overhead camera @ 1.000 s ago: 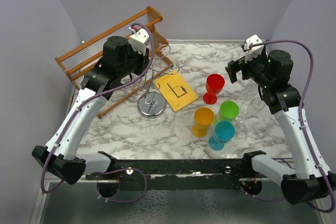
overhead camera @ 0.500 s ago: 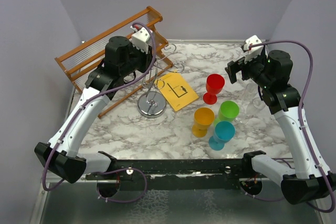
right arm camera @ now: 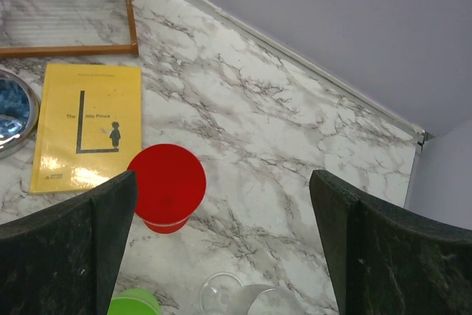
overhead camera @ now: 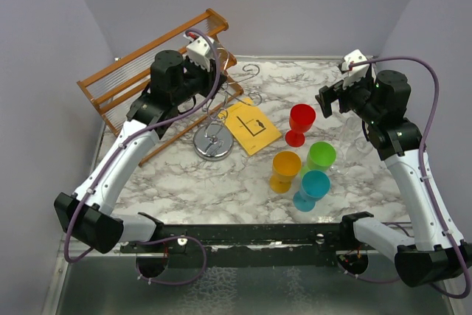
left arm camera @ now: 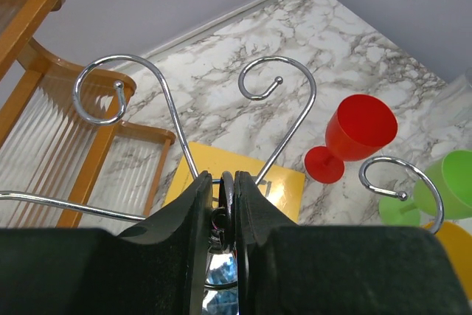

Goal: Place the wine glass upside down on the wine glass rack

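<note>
The wine glass rack (overhead camera: 212, 145), a silver wire tree with curled arms (left arm camera: 276, 79) on a shiny round base, stands left of centre beside a yellow book. My left gripper (left arm camera: 227, 178) is shut on the ring at the top of its post. A clear wine glass (right arm camera: 254, 299) shows at the bottom edge of the right wrist view, partly cut off. Above it and the red goblet (right arm camera: 167, 184) my right gripper (right arm camera: 221, 182) hangs open and holds nothing; the top view shows this gripper (overhead camera: 329, 99) at the right.
Red (overhead camera: 301, 122), orange (overhead camera: 285, 170), green (overhead camera: 321, 156) and blue (overhead camera: 313, 188) goblets stand upright right of centre. A yellow book (overhead camera: 251, 127) lies by the rack's base. A brown wooden slatted rack (overhead camera: 147, 64) leans at the back left.
My left arm has shifted a little to the right, holding the rack's top; the curled arms have swung toward the back right. The right arm has not moved.
</note>
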